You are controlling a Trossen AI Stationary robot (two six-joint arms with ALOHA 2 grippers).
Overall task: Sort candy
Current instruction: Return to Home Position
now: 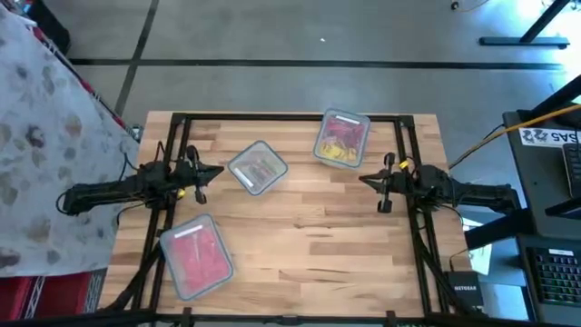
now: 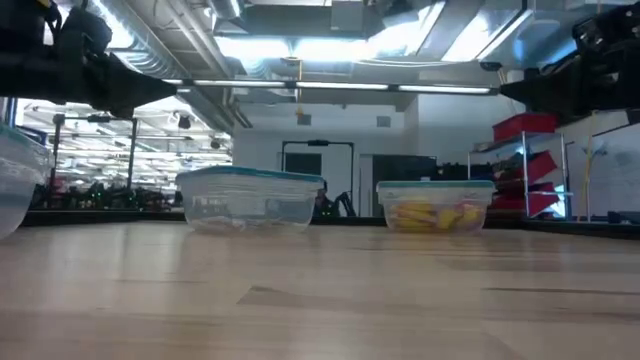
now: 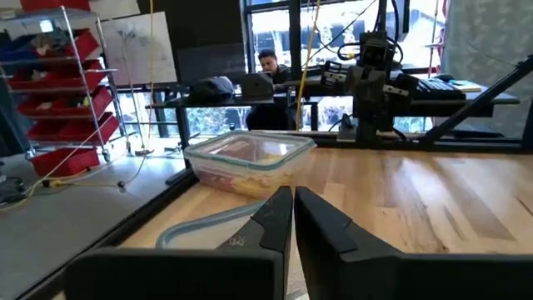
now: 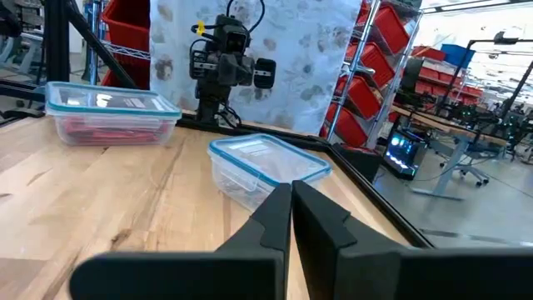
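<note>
Dark fingers of the left gripper (image 3: 291, 193) press together, empty, at the left edge of the pale wooden table (image 1: 318, 245). The right gripper (image 4: 291, 187) opposite clenches nothing. Shiny wrapped candy (image 2: 432, 214) lies sealed in two of three clear lidded plastic containers (image 1: 258, 169): one without candy just ahead of the left gripper, one nearer the right, one beside the left arm.

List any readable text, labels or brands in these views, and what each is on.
"NETGEAR": on the black box beside the table's right edge, high view.
Characters on the white tag on the desk at right: upside down, too blurred to read.
Clear lidded containers: no readable print.
</note>
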